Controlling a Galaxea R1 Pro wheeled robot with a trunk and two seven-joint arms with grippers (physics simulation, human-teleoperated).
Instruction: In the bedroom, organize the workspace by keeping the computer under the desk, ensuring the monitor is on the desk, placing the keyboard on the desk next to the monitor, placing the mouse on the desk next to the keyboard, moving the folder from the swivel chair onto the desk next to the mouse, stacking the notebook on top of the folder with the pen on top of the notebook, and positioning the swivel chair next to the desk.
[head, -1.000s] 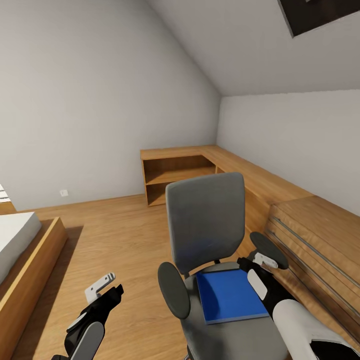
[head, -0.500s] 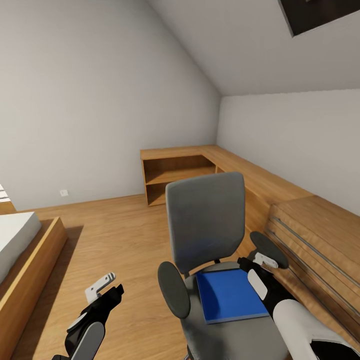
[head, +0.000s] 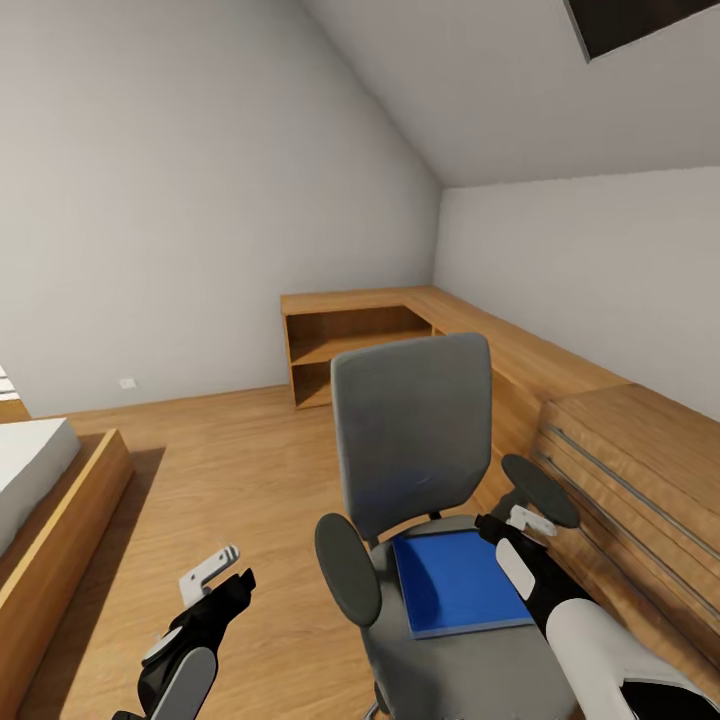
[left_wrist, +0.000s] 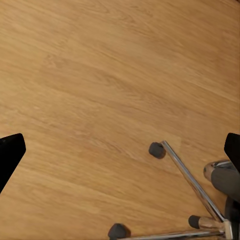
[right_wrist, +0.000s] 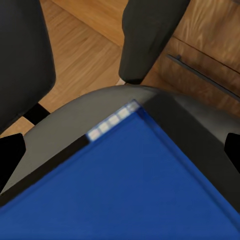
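The swivel chair (head: 410, 430) stands right in front of me, its grey backrest on the far side. The bright-blue folder (head: 460, 582) lies flat on its seat. My right gripper (head: 515, 527) hangs open over the folder's far right corner, beside the black armrest (head: 540, 490). In the right wrist view the folder (right_wrist: 135, 185) sits on the grey seat (right_wrist: 90, 117) below the wide-apart right gripper (right_wrist: 120, 150). My left gripper (head: 222, 578) is open over the floor beside the chair. In the left wrist view it (left_wrist: 120, 152) hovers above the chrome chair base (left_wrist: 190, 180).
A light wooden chest with bar handles (head: 620, 470) stands close on the chair's right. A low wooden shelf unit (head: 350, 340) runs along the far wall and corner. A bed in a wooden frame (head: 50, 510) is at the left, with wood floor (head: 230, 480) between.
My body has moved slightly, so the room and chair shifted a little in the head view. Both arms have shifted slightly relative to the chair and folder.
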